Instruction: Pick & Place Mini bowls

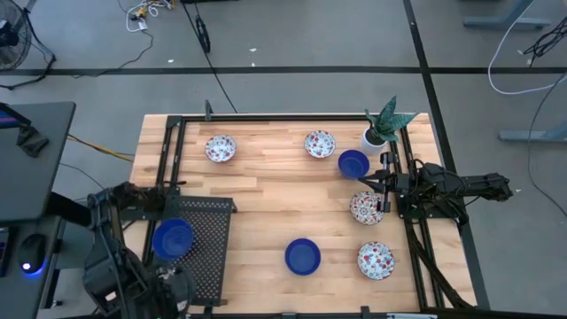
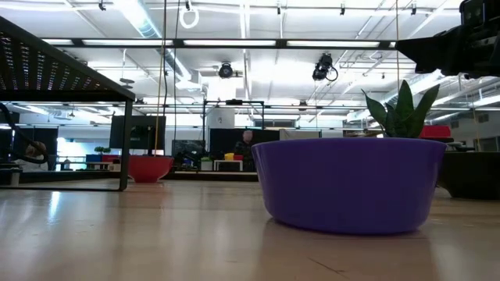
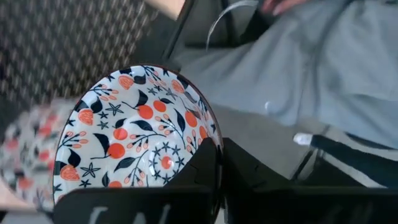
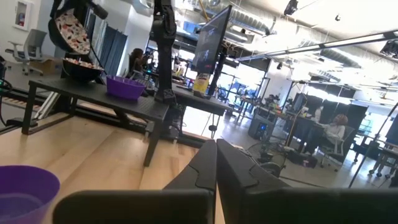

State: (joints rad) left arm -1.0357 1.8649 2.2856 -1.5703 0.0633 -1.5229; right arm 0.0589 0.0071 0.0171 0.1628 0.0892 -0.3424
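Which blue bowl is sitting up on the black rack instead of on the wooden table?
The blue bowl at the table's left side. It rests on the black mesh rack; the other two blue bowls sit on bare wood.

Three blue bowls are showing: one (image 1: 172, 237) sitting on the black mesh rack (image 1: 205, 248) at left, one (image 1: 302, 256) near the front edge, one (image 1: 353, 163) beside the white plant pot (image 1: 372, 137). Five floral bowls are lying scattered. Right gripper (image 1: 363, 183) is hovering between two bowls, apparently closed.
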